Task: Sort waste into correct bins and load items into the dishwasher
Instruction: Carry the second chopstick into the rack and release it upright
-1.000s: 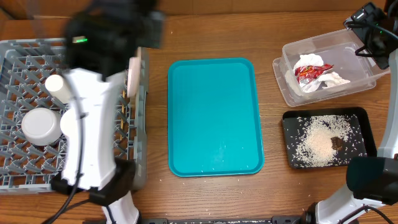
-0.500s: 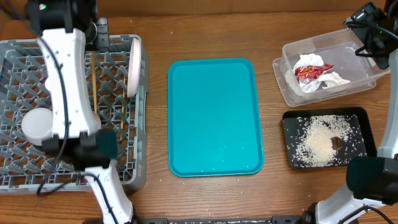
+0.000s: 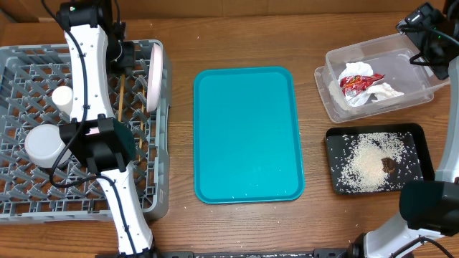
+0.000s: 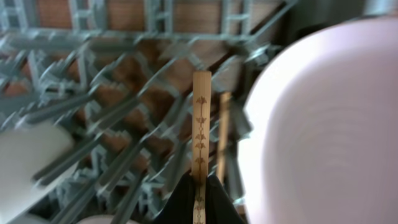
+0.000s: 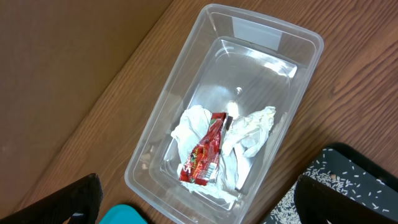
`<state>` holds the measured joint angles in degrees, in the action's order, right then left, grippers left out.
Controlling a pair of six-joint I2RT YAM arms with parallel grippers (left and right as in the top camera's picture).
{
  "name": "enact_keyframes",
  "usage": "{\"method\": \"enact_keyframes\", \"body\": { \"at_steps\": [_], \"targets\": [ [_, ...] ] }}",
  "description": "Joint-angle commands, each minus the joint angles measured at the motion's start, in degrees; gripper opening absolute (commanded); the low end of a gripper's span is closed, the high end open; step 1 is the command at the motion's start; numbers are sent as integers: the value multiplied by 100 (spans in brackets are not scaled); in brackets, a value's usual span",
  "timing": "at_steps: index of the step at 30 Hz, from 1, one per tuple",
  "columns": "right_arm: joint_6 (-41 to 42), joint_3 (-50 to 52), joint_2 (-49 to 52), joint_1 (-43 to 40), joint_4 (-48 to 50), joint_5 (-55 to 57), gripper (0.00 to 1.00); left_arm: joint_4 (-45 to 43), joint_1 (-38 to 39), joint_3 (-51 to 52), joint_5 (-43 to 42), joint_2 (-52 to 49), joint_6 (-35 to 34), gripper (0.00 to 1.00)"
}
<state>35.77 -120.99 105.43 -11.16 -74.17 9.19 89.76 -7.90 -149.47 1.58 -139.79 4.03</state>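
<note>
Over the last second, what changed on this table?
The left arm came down lower over the rack; the left hand, shut on a chopstick, now sits beside the standing plate. The teal tray, tub, black tray and open right hand did not move.
</note>
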Motion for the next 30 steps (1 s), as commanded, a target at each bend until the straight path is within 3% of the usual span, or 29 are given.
{"method": "enact_keyframes", "body": {
  "at_steps": [1, 10, 12, 18, 21, 23, 30],
  "targets": [
    [-15, 2, -42, 15, 31, 20, 100, -90, 7, -20, -501, 4, 369, 8],
    [-13, 2, -42, 15, 31, 20, 100, -81, -11, -20, -503, 4, 358, 13],
    [-13, 2, -42, 15, 31, 20, 100, -70, -11, -20, -503, 4, 260, 20],
    [-15, 2, -42, 15, 31, 20, 100, 136, -4, -140, -560, 103, -168, 10],
    [-13, 2, -42, 15, 31, 20, 100, 323, -9, -385, -629, 332, -221, 10],
    [-13, 2, -42, 15, 31, 20, 100, 433, -13, -553, -636, 555, -332, 16],
    [-13, 2, -42, 15, 31, 20, 100, 706, -7, -673, -1075, 1781, -638, 59]
  ]
}}
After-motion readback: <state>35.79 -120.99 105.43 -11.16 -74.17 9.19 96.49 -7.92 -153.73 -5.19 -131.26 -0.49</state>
